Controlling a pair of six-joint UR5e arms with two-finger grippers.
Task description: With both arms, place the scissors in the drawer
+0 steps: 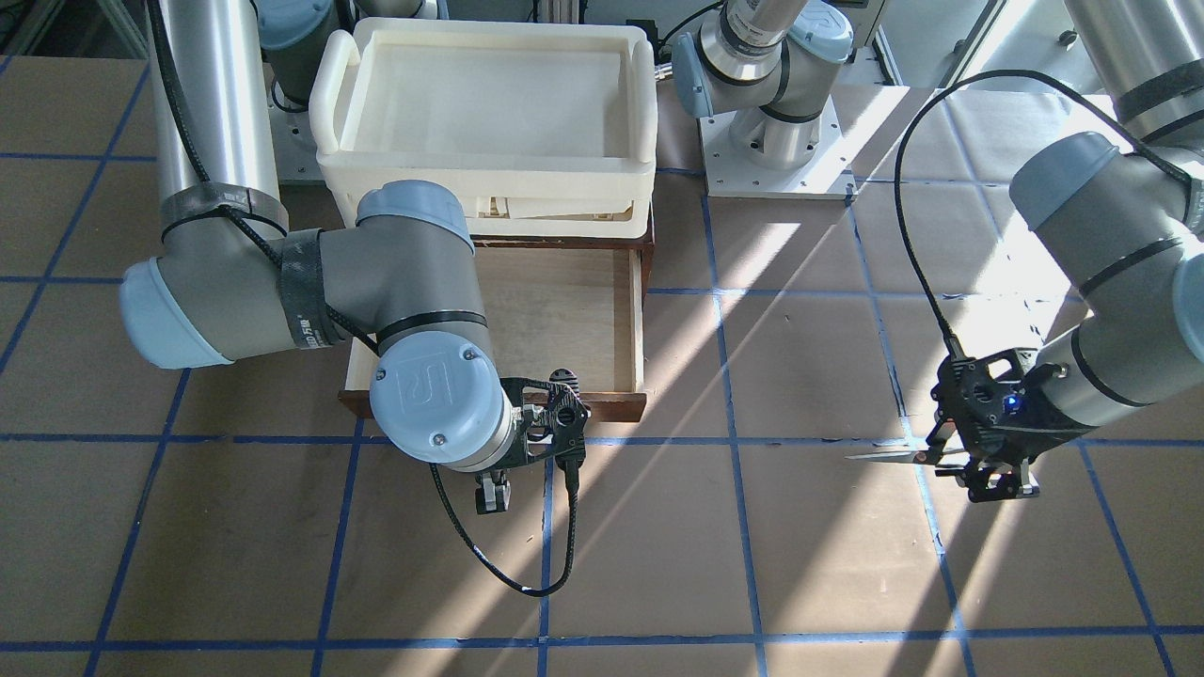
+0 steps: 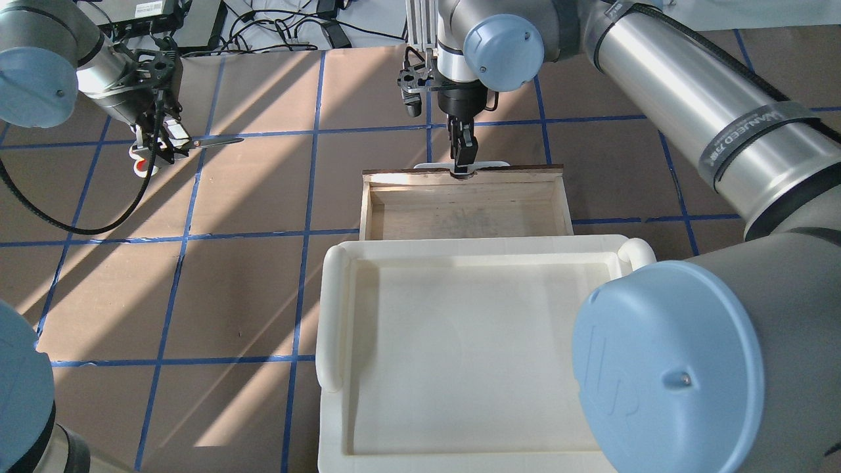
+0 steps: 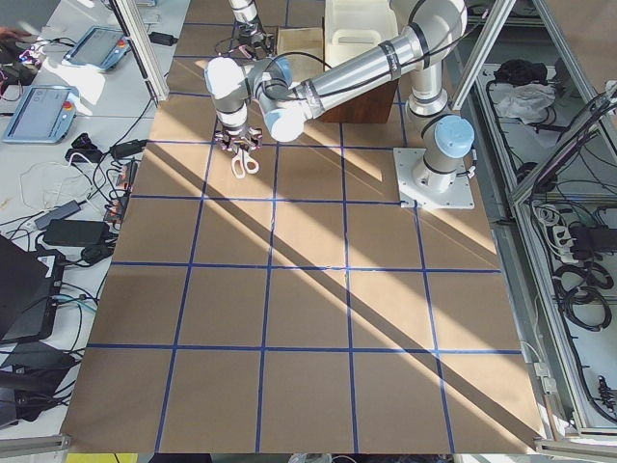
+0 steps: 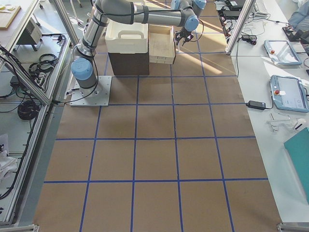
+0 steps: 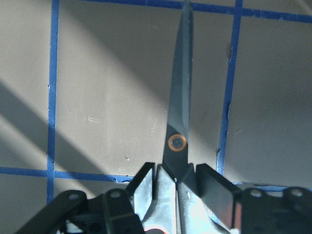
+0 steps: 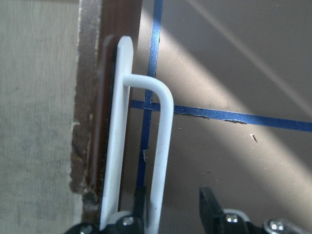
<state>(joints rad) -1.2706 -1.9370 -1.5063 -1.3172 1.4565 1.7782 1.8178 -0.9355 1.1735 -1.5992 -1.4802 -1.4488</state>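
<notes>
My left gripper (image 2: 163, 141) is shut on the scissors (image 2: 213, 140) at the handle end, above the table and well to the left of the drawer. The dark blades point toward the drawer. In the left wrist view the fingers (image 5: 146, 185) clamp the scissors (image 5: 178, 117) just behind the orange pivot. The drawer (image 2: 371, 217) is pulled open, showing an empty pale wood interior. My right gripper (image 2: 463, 157) is at its white bar handle (image 2: 493, 163). In the right wrist view the jaws straddle the handle (image 6: 163, 146) with a gap on one side, so the gripper is partly open.
A cream plastic tray (image 2: 335, 309) sits on top of the cabinet behind the drawer. The right arm's elbow (image 1: 414, 282) hangs over the drawer's left half in the front view. Brown table with blue tape grid all around.
</notes>
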